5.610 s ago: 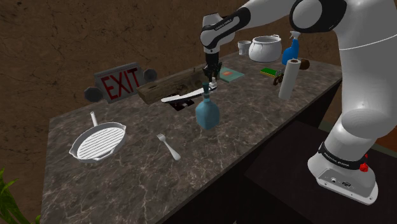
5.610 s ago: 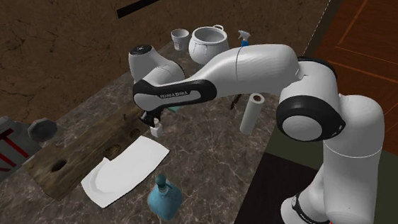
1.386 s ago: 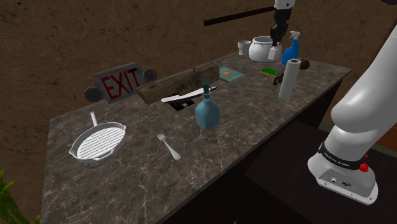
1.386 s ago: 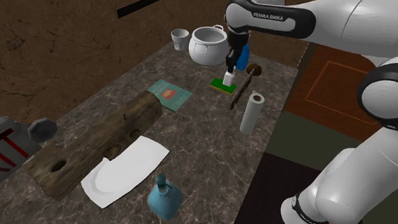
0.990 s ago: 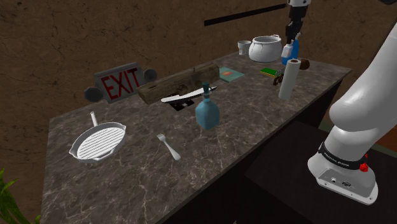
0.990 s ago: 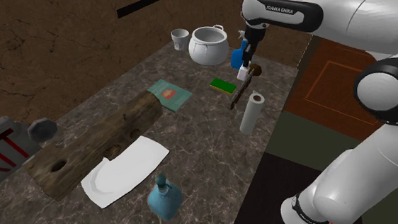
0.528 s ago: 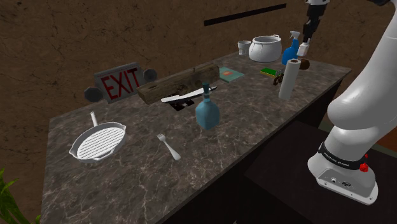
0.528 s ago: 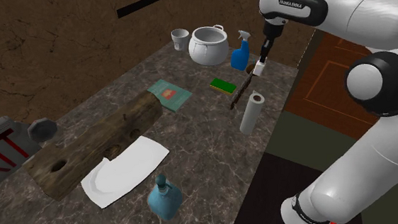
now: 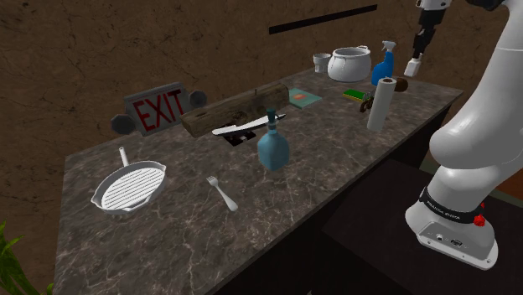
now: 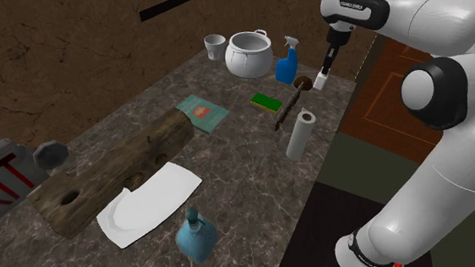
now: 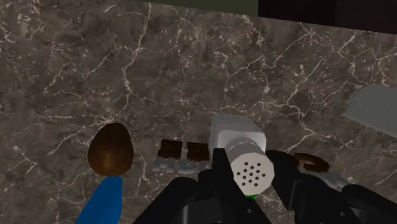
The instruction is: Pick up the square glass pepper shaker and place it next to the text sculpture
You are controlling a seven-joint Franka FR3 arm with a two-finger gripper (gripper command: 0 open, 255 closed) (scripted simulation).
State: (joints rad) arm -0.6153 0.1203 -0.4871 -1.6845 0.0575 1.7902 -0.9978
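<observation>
My gripper (image 9: 415, 61) is shut on the white square pepper shaker (image 9: 412, 69), which it holds in the air over the counter's far end at the shoulder view's right. In the second exterior view the shaker (image 10: 321, 80) hangs from the gripper (image 10: 324, 72) just beyond the blue spray bottle (image 10: 286, 65). The text sculpture (image 10: 286, 110), a long row of dark brown letters on a grey base, lies on the counter under it. In the wrist view the fingers (image 11: 216, 168) clasp the shaker (image 11: 236, 135), its perforated cap facing the camera, with the brown letters (image 11: 184, 149) right below.
A paper towel roll (image 9: 381, 103), green sponge (image 9: 356, 94), white pot (image 9: 349, 64) and small cup (image 9: 322, 61) crowd this end. Farther along stand a log (image 9: 235, 111), a blue bottle (image 9: 273, 149), an EXIT sign (image 9: 155, 109), a grill pan (image 9: 130, 186) and a fork (image 9: 223, 193). The counter edge (image 10: 334, 126) is close.
The gripper has carried the shaker from beside the log to the counter's far end. In the last half second it moved slightly farther past the spray bottle, above the brown letters.
</observation>
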